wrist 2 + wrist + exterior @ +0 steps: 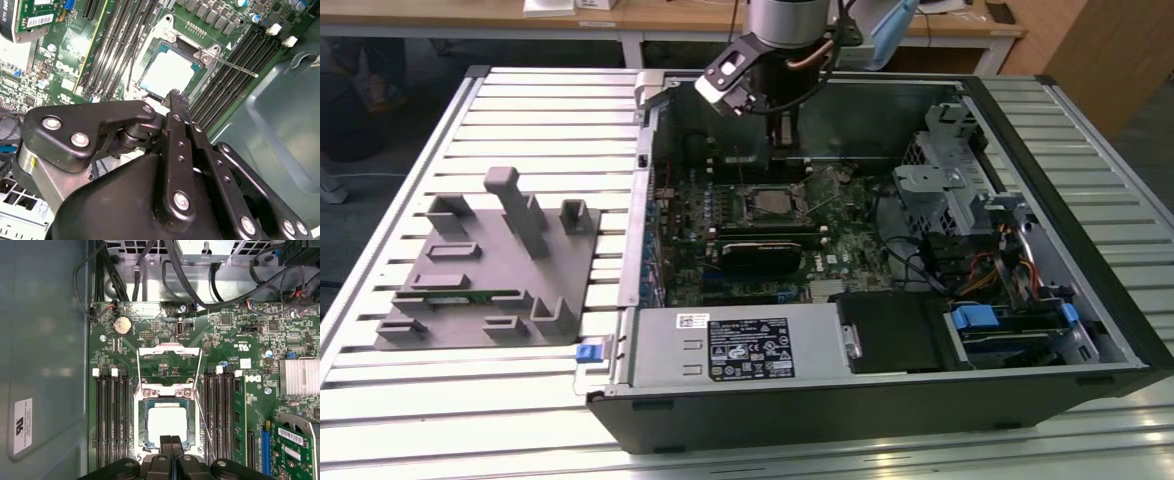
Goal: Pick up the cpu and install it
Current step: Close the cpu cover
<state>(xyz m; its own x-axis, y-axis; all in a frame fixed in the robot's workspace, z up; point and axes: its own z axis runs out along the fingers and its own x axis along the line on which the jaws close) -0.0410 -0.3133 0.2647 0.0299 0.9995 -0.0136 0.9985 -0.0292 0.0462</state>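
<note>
The cpu (771,205) (167,70) (166,424), a small square chip with a pale silver top, lies flat in the socket of the green motherboard (235,347) inside the open computer case (881,400). The socket's metal cover plate (170,357) is swung open beside it, and a thin lever (235,67) sticks out. My gripper (785,140) (175,96) (171,441) hangs just above the socket's edge. Its two black fingers are pressed together with nothing between them, and they are not touching the chip.
A grey plastic tray (480,270) sits on the slatted table on the exterior view's left. Inside the case are a black ridged block (767,250), the power supply (734,345), a metal drive cage (961,180), memory slots (112,415) and a green card (295,445).
</note>
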